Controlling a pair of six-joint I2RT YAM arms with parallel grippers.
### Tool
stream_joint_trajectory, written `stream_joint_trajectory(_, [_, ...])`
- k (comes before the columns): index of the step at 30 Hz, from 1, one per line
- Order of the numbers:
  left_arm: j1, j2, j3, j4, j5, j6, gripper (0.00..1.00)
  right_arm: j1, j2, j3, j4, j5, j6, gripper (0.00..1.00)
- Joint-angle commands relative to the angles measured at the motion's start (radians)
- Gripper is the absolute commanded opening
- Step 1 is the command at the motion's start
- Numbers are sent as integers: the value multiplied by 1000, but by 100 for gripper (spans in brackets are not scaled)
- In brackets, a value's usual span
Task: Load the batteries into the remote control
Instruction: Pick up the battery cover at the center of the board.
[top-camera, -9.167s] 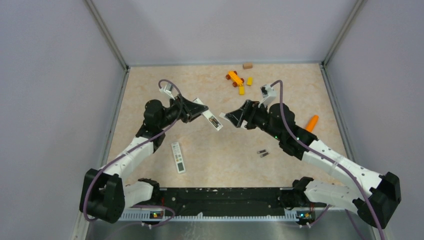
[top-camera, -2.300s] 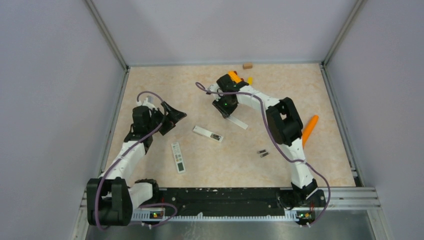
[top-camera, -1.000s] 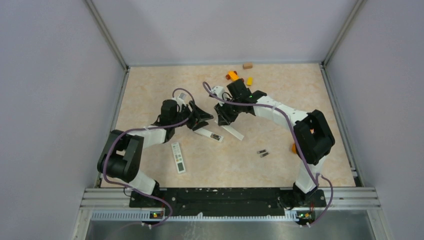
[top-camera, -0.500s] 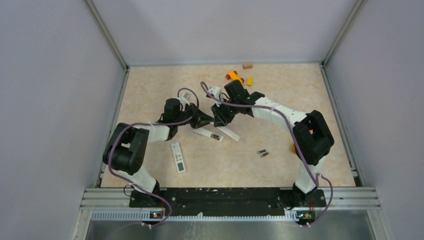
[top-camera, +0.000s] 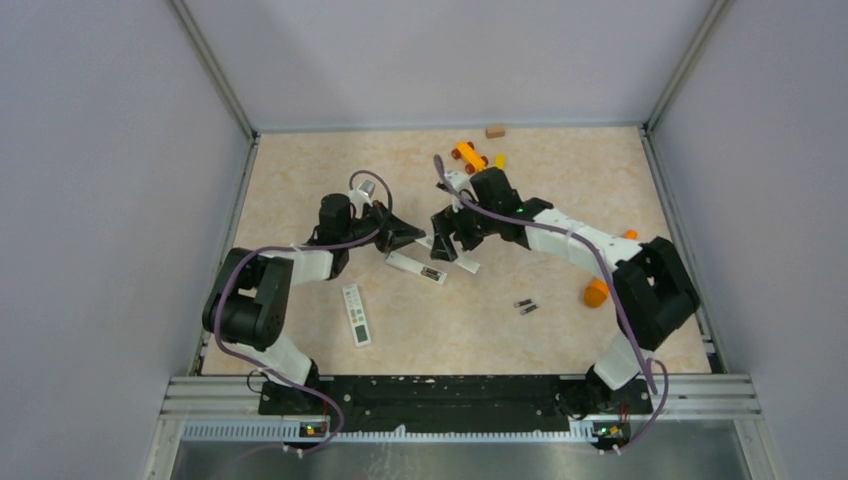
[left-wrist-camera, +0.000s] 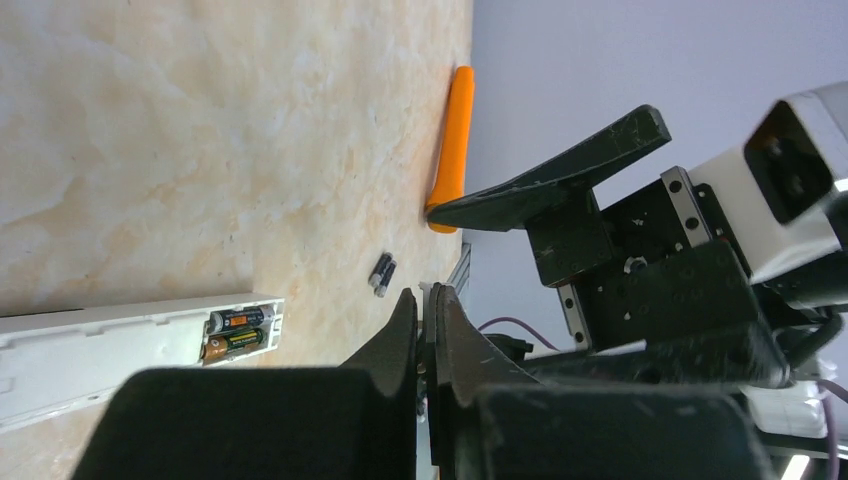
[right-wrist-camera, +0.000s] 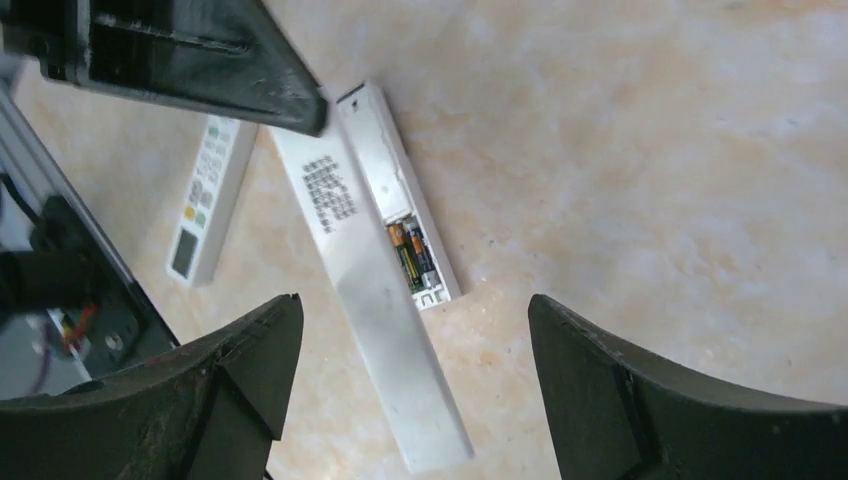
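Two batteries (top-camera: 525, 306) lie loose, well apart from the spread, empty right gripper (right-wrist-camera: 412, 298), toward its arm's base; the remote control (right-wrist-camera: 385, 180) rests beneath it, lengthwise between its jaws. Left gripper (left-wrist-camera: 424, 300), pinched closed, sits farther.

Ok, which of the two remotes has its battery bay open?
The slim white remote lying back up mid-table: its bay shows two cells, with the cover beside it. The buttoned remote lies face up.
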Motion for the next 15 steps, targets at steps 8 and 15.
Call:
stream_joint_trajectory(8, [95,-181,-1,3,137,42,0,-73,-379,-469,641,93,910,76])
stream_joint_trajectory(15, [110,-238,-8,-5,137,18,0,-73,-385,-497,714,9,1039,66])
